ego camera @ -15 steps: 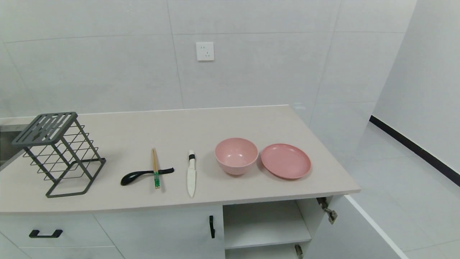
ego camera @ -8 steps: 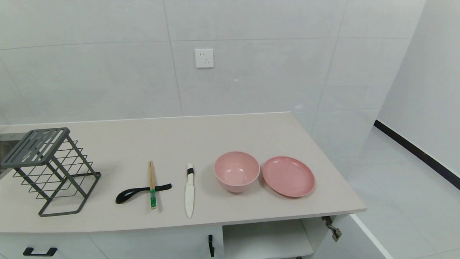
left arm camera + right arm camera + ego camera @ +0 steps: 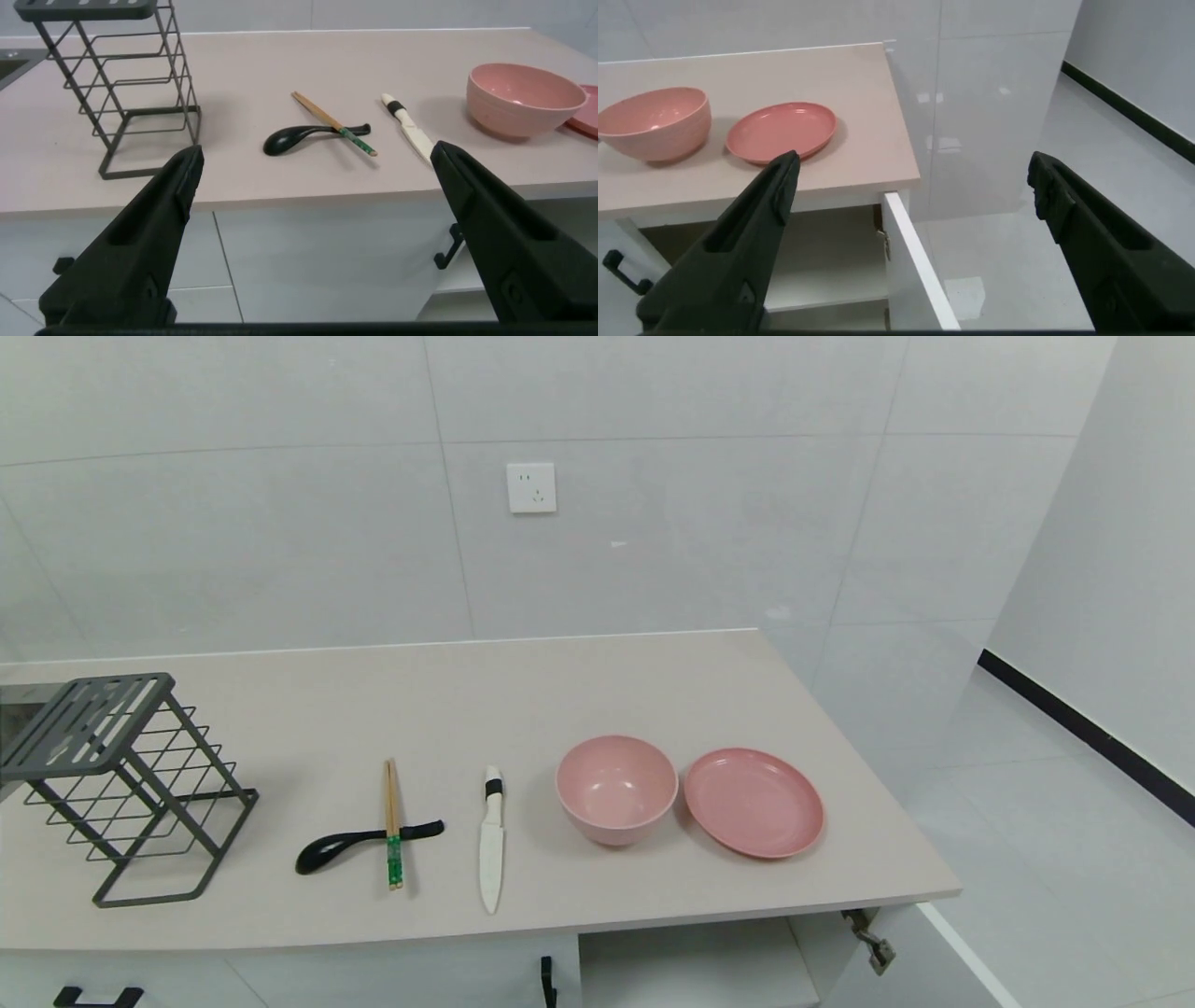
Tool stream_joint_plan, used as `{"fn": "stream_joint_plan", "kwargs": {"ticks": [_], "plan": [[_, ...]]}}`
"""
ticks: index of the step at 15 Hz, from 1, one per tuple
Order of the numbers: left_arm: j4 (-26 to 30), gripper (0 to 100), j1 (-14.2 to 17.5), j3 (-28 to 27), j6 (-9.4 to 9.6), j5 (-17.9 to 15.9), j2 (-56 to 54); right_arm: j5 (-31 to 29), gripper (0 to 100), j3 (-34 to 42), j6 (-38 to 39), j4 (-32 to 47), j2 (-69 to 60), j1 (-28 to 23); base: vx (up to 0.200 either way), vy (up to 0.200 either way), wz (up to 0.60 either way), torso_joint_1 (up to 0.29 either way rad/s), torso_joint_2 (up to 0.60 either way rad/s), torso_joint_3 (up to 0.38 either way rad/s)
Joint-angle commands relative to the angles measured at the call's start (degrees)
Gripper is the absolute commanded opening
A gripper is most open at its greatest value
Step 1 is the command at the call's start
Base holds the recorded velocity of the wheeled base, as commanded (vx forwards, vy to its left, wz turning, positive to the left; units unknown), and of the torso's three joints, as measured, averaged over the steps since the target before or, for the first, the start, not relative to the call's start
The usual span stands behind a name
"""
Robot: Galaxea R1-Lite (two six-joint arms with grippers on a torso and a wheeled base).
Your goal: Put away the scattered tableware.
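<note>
Pale desk (image 3: 485,700) with scattered tableware, seen from the head and both wrists. From left to right along the near half we find a dark wire rack (image 3: 121,784) standing upright, a black spoon (image 3: 345,845), a pair of wooden chopsticks (image 3: 392,835), a white knife (image 3: 491,845), a pink bowl (image 3: 616,789) and a pink plate (image 3: 754,800).

The chopsticks lie across the spoon's handle, touching it, with their green-banded ends toward the near edge. The knife lies apart from both, between the chopsticks and the bowl, its blade pointing to the near edge. The bowl stands upright with the plate just beside it on the right; we cannot tell whether the two rims touch.

Below the right end of the desk a white cabinet door (image 3: 920,271) stands open, showing a shelf (image 3: 822,271). A wall socket (image 3: 531,487) sits on the far tiled wall.

The left tool (image 3: 308,243) hangs in front of the near edge, level with the spoon, its fingers (image 3: 121,252) spread wide and holding nothing. The right tool (image 3: 910,243) hangs before the open cabinet, likewise spread wide and holding nothing.
</note>
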Motion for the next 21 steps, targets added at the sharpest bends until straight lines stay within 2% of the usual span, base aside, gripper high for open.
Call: {"fn": "stream_joint_plan", "kwargs": {"ticks": [1, 6, 10, 11, 12, 14, 15, 18, 21], "plan": [[0.02, 100, 0.01, 0.0, 0.0, 0.0, 0.09, -0.1, 100, -0.02, 0.0, -0.05, -0.02, 0.01, 0.0, 0.2, 0.0, 0.007, 0.0, 0.012], [0.02, 100, 0.01, 0.0, 0.53, -0.09, 0.0, -0.01, 100, -0.02, 0.0, -0.05, -0.02, 0.01, 0.0, 0.0, 0.0, 0.0, 0.0, 0.0], [0.02, 100, 0.01, 0.0, 0.27, -0.53, 0.09, -0.01, 100, -0.02, 0.18, -0.05, -0.02, 0.01, 0.0, 0.0, 0.0, 0.0, 0.0, 0.0], [0.02, 100, 0.01, 0.0, 0.27, -0.53, 0.09, 0.6, 100, 0.07, 0.7, -1.45, -0.02, -0.08, 0.0, 0.0, 0.0, 0.0, 0.0, 0.0], [0.02, 100, 0.01, 0.0, 0.27, -0.53, 0.09, 0.69, 100, -1.34, 1.67, -8.4, -0.02, -0.08, 0.0, 0.0, 0.0, 0.0, 0.0, 0.0], [-0.07, 100, 0.01, 0.0, 0.27, -0.53, 0.09, 2.19, 100, -5.55, 2.11, -8.92, 1.21, -0.34, 0.0, 0.0, 0.0, 0.0, 0.0, 0.0], [-0.07, 100, 0.01, 0.0, 0.27, -0.53, 0.09, 3.59, 100, -6.08, 2.11, -6.99, 2.18, 0.1, 0.0, 0.0, 0.0, 0.0, 0.0, 0.0], [-0.07, 100, 0.01, 0.0, 0.36, -0.53, 0.09, 15.81, 100, -7.84, 1.93, -3.91, 5.78, 1.42, 0.0, 0.0, 0.0, 0.0, 0.0, 0.0], [-0.07, 100, 0.01, 0.0, 0.44, -0.53, 0.09, 21.52, 100, -9.6, 1.93, -4.26, 16.41, 2.73, 0.0, 0.0, 0.0, 0.0, 0.0, 0.0]]}}
